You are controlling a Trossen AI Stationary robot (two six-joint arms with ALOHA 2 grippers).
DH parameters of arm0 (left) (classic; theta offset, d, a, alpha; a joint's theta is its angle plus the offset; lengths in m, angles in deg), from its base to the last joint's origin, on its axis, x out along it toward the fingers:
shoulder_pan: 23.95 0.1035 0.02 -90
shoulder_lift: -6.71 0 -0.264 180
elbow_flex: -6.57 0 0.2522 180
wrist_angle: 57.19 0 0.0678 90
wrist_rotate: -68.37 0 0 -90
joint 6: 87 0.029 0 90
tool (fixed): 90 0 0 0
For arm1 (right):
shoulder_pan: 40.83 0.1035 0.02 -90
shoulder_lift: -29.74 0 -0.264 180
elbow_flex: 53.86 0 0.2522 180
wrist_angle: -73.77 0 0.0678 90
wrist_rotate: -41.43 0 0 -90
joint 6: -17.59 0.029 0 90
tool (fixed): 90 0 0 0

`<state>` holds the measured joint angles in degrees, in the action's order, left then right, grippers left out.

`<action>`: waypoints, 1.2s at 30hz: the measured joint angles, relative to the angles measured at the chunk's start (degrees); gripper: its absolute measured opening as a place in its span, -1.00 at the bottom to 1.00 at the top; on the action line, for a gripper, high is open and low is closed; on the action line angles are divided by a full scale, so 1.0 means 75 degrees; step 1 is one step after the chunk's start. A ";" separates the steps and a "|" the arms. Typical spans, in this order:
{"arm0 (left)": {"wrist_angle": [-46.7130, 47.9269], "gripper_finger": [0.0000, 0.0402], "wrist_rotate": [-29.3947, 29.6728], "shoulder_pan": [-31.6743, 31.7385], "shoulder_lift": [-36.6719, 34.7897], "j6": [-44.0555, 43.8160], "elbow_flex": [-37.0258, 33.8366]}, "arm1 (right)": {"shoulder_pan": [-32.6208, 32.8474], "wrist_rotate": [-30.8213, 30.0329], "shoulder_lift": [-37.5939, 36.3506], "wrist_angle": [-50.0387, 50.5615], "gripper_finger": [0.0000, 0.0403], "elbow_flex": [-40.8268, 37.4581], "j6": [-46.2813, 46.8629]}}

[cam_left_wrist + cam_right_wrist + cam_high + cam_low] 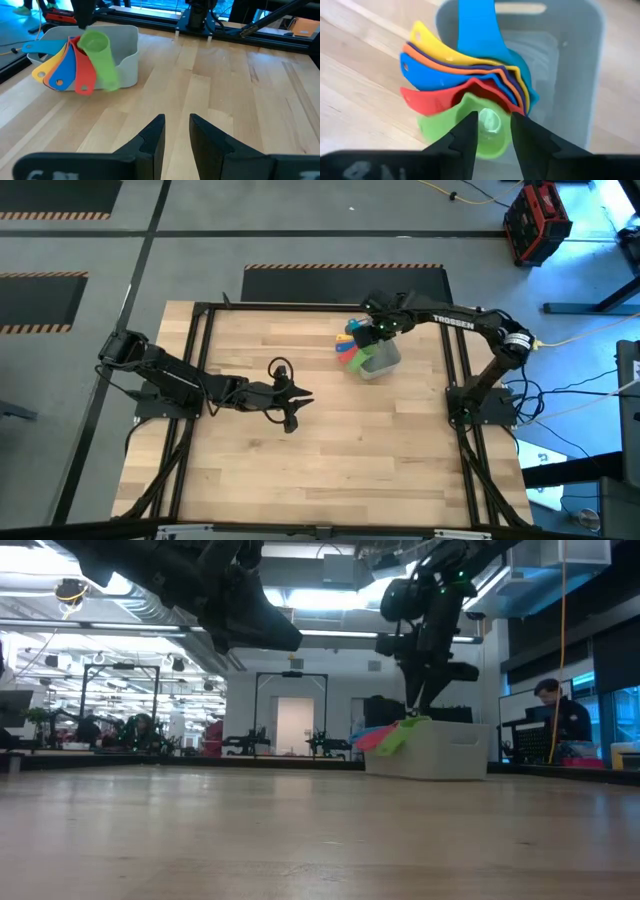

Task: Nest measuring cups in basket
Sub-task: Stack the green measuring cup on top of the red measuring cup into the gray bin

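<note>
The basket [382,362] stands on the wooden table toward the far side, just right of the middle. In it several measuring cups [470,70] lie nested, and their handles fan out over its rim. The light blue cup is at the bottom, with yellow, orange, purple, dark blue and red above it. The green cup [100,55] lies on top, its handle slanting down outside the basket wall [127,62]. My right gripper [494,125] points down just above the green cup's bowl [490,122], open and clear of it. My left gripper [177,125] hovers open over the table's middle [300,400], with nothing between its fingers.
Bare wooden tabletop [330,450] stretches between my left gripper and the basket. Black frame rails [200,320] border the table. A red toolbox [537,220] stands on the floor beyond the table. A person [560,715] sits in the room behind, at the right in the low view.
</note>
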<state>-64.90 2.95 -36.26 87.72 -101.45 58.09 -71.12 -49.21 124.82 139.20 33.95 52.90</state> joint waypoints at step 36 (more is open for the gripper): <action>-0.0063 -0.59 0.0006 0.0063 0.0000 0.0002 0.0000 | 0.1781 0.1692 -0.0712 -0.2994 -0.40 -0.1804 -0.4010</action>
<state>-65.38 3.00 -35.79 87.72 -101.44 58.09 -57.76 -36.52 119.48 116.74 20.42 22.82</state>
